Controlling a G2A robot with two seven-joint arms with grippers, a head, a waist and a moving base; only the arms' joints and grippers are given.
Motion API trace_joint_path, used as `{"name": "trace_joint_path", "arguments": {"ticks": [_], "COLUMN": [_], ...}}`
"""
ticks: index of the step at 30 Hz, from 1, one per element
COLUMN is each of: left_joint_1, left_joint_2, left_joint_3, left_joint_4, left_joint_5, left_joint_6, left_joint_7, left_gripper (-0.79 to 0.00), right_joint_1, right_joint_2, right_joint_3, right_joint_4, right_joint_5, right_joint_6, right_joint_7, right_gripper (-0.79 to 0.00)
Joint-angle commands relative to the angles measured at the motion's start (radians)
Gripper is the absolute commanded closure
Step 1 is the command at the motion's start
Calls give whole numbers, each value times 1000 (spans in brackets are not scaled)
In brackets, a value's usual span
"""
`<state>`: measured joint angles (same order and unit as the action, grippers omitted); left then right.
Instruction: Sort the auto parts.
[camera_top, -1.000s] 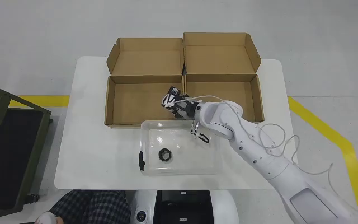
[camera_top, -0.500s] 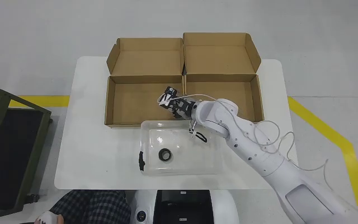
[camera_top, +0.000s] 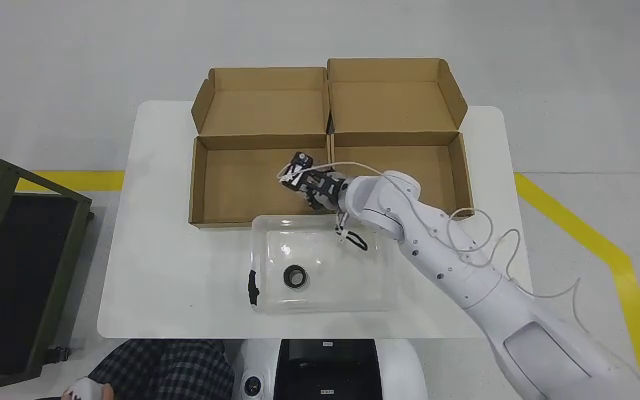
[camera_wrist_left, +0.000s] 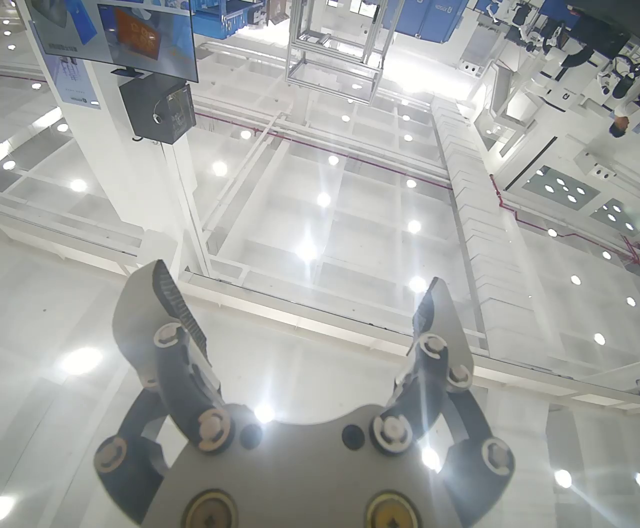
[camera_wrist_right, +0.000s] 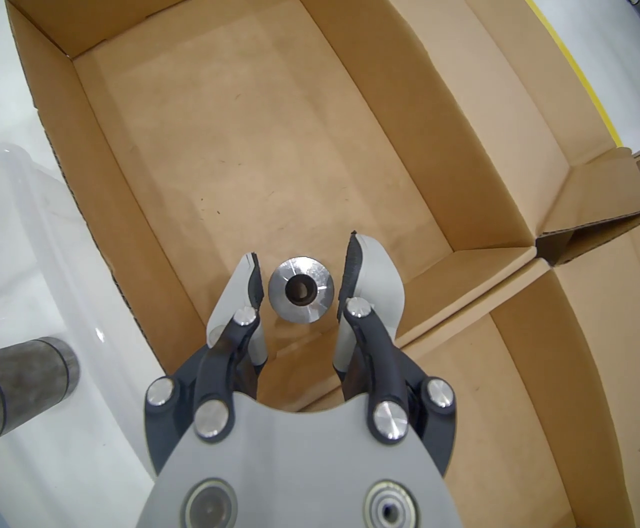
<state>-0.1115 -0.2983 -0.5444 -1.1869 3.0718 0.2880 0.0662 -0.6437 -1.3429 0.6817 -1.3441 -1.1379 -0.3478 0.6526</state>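
A shiny round metal part with a centre hole lies between my right gripper's fingers, over the floor of the left cardboard box. The fingers stand open, with a small gap to the part on each side. In the top view the right gripper hangs over the left box, near its right wall. A black ring-shaped part lies in the clear plastic bin. My left gripper is open, holds nothing and points up at the ceiling.
A second open cardboard box adjoins the left one on its right. The clear bin sits just in front of both boxes. A dark grey cylinder shows over the bin's side. White table lies bare to the left.
The right arm has shifted a little to the left, carrying its gripper farther over the left box. The black ring in the bin has not moved.
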Motion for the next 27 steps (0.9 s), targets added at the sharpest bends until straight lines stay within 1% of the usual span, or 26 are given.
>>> {"name": "trace_joint_path", "arguments": {"ticks": [1,5,9,11,12,13,14,15,17,22,27], "left_joint_1": [0,0,0,0,0,0,0,0,0,0,0], "left_joint_2": [0,0,0,0,0,0,0,0,0,0,0], "left_joint_3": [0,0,0,0,0,0,0,0,0,0,0], "left_joint_4": [0,0,0,0,0,0,0,0,0,0,0], "left_joint_5": [0,0,0,0,0,0,0,0,0,0,0], "left_joint_6": [0,0,0,0,0,0,0,0,0,0,0], "left_joint_7": [0,0,0,0,0,0,0,0,0,0,0], "left_gripper": [-785,-785,-785,-785,-785,-785,-785,-785,-785,-785,-785], "right_joint_1": [-8,-39,-96,-129,-145,-162,-178,-193,-225,-293,-355], "right_joint_2": [1,13,32,42,47,52,57,62,72,95,113], "right_joint_3": [9,40,83,104,116,126,137,148,169,218,243], "right_joint_4": [-20,-97,-206,-265,-290,-316,-341,-362,-404,-487,-544], "right_joint_5": [2,-6,-20,-20,-19,-17,-14,-14,-2,8,-13], "right_joint_6": [-13,-45,-82,-108,-122,-138,-154,-170,-211,-317,-391], "right_joint_7": [-9,-10,3,9,12,15,17,20,20,11,-14], "right_gripper": [-326,-351,-379,-483,-511,-600,-653,-683,-785,-785,-785]}}
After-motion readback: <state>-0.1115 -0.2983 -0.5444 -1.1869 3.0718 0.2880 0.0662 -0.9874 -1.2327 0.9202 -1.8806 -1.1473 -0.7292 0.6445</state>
